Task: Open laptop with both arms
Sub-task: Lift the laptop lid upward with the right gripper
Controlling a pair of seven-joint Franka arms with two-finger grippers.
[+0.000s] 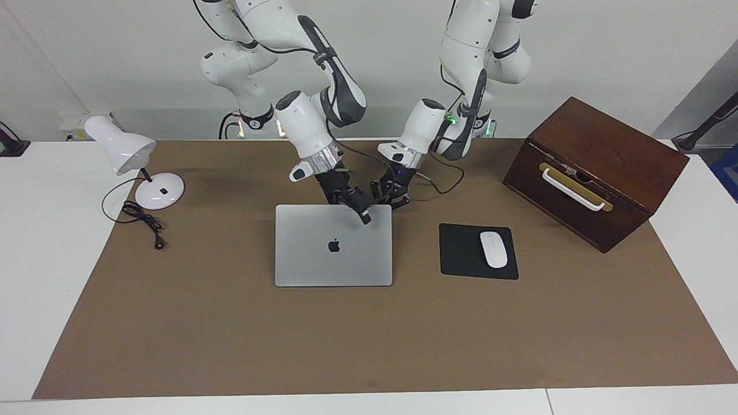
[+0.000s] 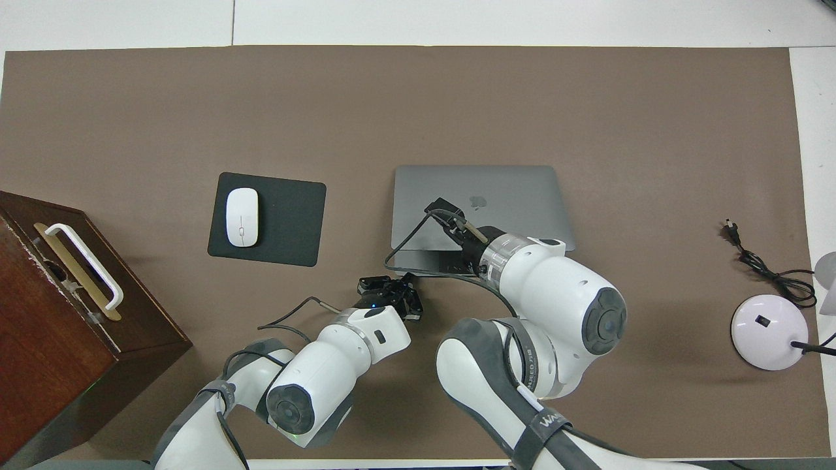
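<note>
The silver-grey laptop (image 1: 333,253) lies flat on the brown mat with its lid partly raised and the apple logo showing; it also shows in the overhead view (image 2: 509,196). My right gripper (image 1: 360,213) is low over the lid's edge nearest the robots, near the corner toward the left arm's end; it also shows in the overhead view (image 2: 449,215). My left gripper (image 1: 392,197) is shut and empty just off that same edge, low over the mat beside the right gripper, not touching the laptop; it also shows in the overhead view (image 2: 390,290).
A black mouse pad (image 1: 458,251) with a white mouse (image 1: 493,249) lies beside the laptop toward the left arm's end. A dark wooden box (image 1: 597,170) stands at that end. A white desk lamp (image 1: 135,164) and its cable (image 1: 144,222) are at the right arm's end.
</note>
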